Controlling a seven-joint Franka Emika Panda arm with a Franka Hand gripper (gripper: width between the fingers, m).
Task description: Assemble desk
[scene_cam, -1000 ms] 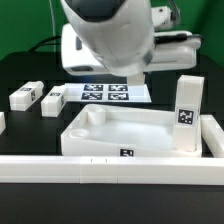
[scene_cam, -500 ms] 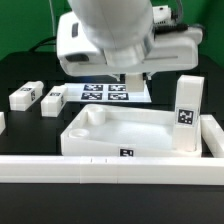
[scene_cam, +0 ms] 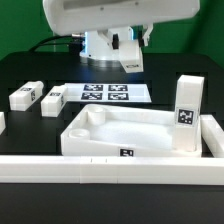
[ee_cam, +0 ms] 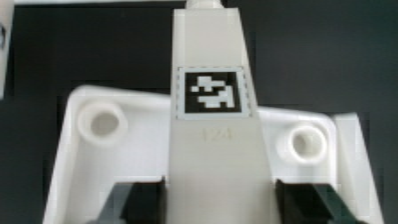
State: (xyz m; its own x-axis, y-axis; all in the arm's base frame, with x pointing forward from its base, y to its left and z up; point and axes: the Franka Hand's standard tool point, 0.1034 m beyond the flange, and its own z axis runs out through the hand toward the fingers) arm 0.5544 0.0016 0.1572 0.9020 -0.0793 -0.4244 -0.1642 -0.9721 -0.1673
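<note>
The claw (ee_cam: 217,203) holds a white leg (ee_cam: 214,50); its black-and-white square tag (ee_cam: 214,91) shows, desk top (ee_cam: 80,160) behind.

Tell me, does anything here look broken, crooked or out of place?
Nothing stands out. The desk top lies flat and looks whole. One leg stands upright at its corner on the exterior view's right, two legs lie on the table, and the gripper holds a fourth leg.
</note>
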